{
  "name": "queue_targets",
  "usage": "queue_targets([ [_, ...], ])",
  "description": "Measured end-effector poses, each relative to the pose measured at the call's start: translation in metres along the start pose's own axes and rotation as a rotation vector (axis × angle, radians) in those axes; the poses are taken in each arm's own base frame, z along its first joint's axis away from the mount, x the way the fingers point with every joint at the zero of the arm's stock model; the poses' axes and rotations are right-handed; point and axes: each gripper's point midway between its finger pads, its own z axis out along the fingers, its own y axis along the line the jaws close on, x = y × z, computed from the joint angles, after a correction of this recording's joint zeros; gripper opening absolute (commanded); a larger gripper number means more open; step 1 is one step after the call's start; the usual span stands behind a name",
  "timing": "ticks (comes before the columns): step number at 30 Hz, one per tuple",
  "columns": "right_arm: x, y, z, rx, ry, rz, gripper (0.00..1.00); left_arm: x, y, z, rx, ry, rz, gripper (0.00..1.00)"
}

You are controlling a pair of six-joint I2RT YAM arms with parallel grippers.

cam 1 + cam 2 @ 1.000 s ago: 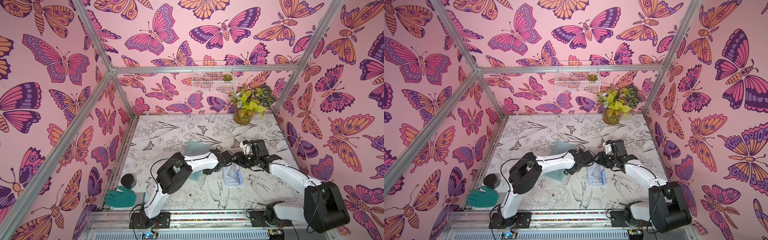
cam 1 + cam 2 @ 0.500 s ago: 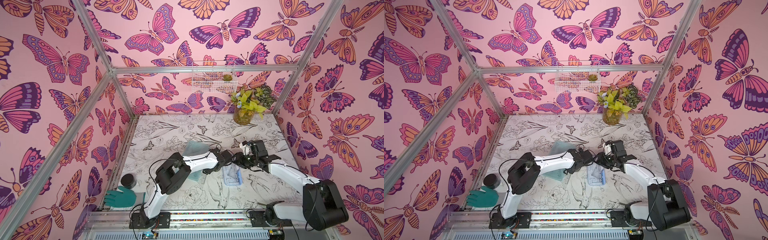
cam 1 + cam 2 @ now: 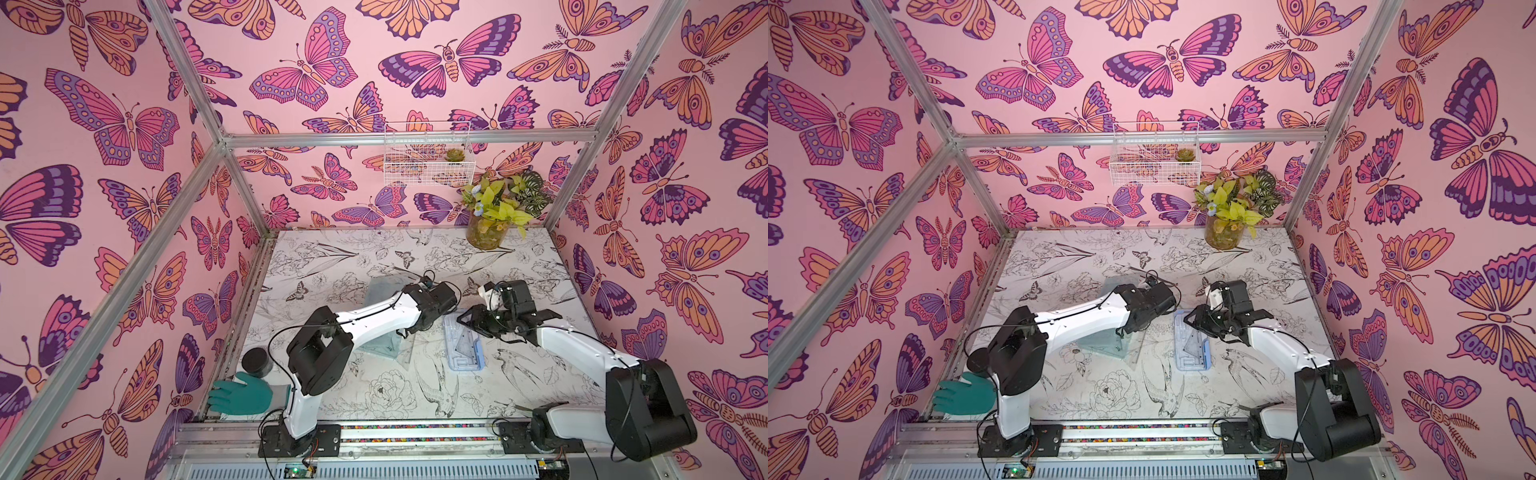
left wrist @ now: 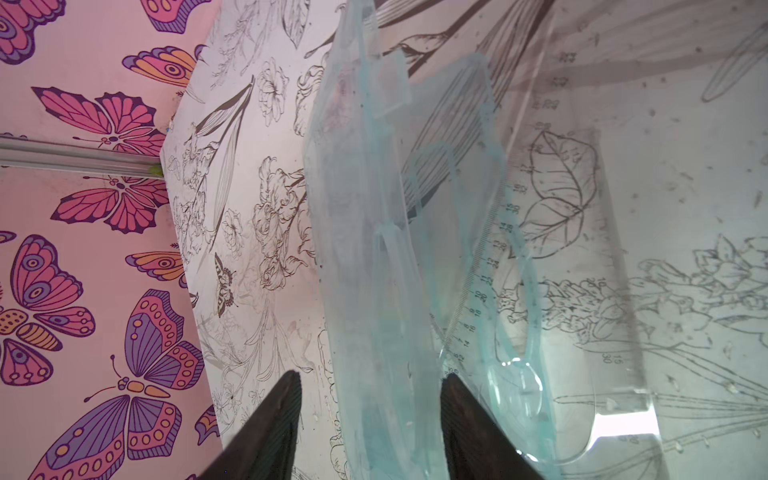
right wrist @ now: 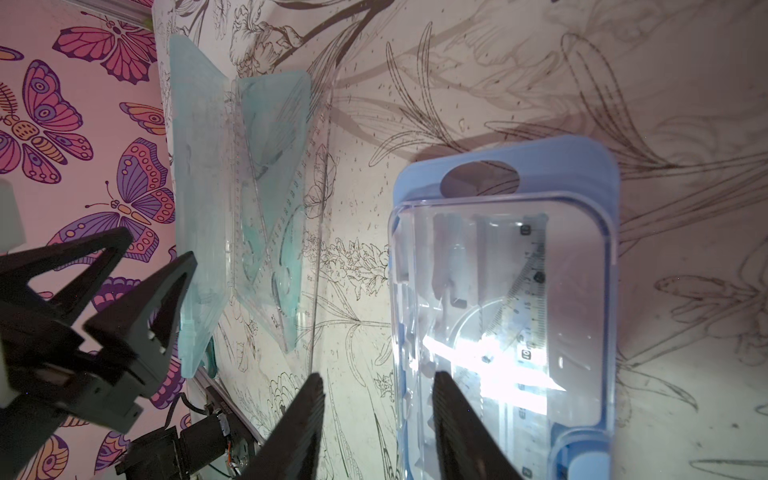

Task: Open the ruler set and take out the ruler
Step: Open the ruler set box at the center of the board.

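Lying at the front left corner of the table (image 3: 374, 249) is a green glove (image 3: 241, 392), with a black tub (image 3: 257, 361) just beside it; next comes the left gripper (image 4: 370, 386), jaws half apart astride the teal case (image 4: 365, 249), one finger (image 4: 282, 407) clear of it (whether the other presses it I cannot tell); loose rulers (image 5: 274, 187) lie in that case, in its half toward the blue case (image 3: 463, 345); this one lies flat between the arms, its clear lid (image 5: 498, 249) shut, scales showing through; the right gripper (image 5: 376, 386) hovers over its far end, jaws narrowly apart and empty; a plant (image 3: 490, 224) stands at the back right.
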Motion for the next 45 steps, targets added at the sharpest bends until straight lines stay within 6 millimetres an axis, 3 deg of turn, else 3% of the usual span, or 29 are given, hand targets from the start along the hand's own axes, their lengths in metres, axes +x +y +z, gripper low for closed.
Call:
queue_targets([
  [6, -0.001, 0.001, 0.000, -0.004, -0.004, -0.004, 0.45, 0.011, 0.047, -0.002, -0.028, 0.007, -0.084, 0.57],
  [15, -0.001, 0.002, 0.000, -0.008, -0.006, -0.006, 0.45, 0.052, 0.114, 0.011, -0.064, 0.084, -0.234, 0.57],
  [20, -0.001, 0.002, 0.000, -0.009, -0.005, -0.006, 0.45, 0.084, 0.139, 0.026, -0.031, 0.155, -0.345, 0.59],
  [27, -0.001, 0.002, 0.000, -0.009, -0.005, -0.009, 0.46, 0.117, 0.165, 0.050, 0.029, 0.255, -0.536, 0.71],
  [31, -0.001, 0.002, 0.001, -0.014, 0.001, -0.008, 0.48, 0.123, 0.173, 0.056, 0.054, 0.271, -0.611, 0.76],
  [37, 0.004, 0.000, 0.008, -0.023, 0.034, -0.014, 0.49, 0.120, 0.184, 0.045, 0.077, 0.225, -0.670, 0.81],
  [40, 0.008, 0.000, 0.010, -0.014, 0.048, -0.030, 0.49, 0.113, 0.194, 0.034, 0.082, 0.159, -0.705, 0.85],
  [42, 0.013, 0.003, 0.012, 0.007, 0.061, -0.062, 0.49, 0.106, 0.201, 0.023, 0.091, 0.097, -0.738, 1.00],
  [45, 0.012, 0.007, 0.010, 0.053, 0.055, -0.109, 0.49, 0.095, 0.212, -0.001, 0.134, -0.041, -0.808, 1.00],
])
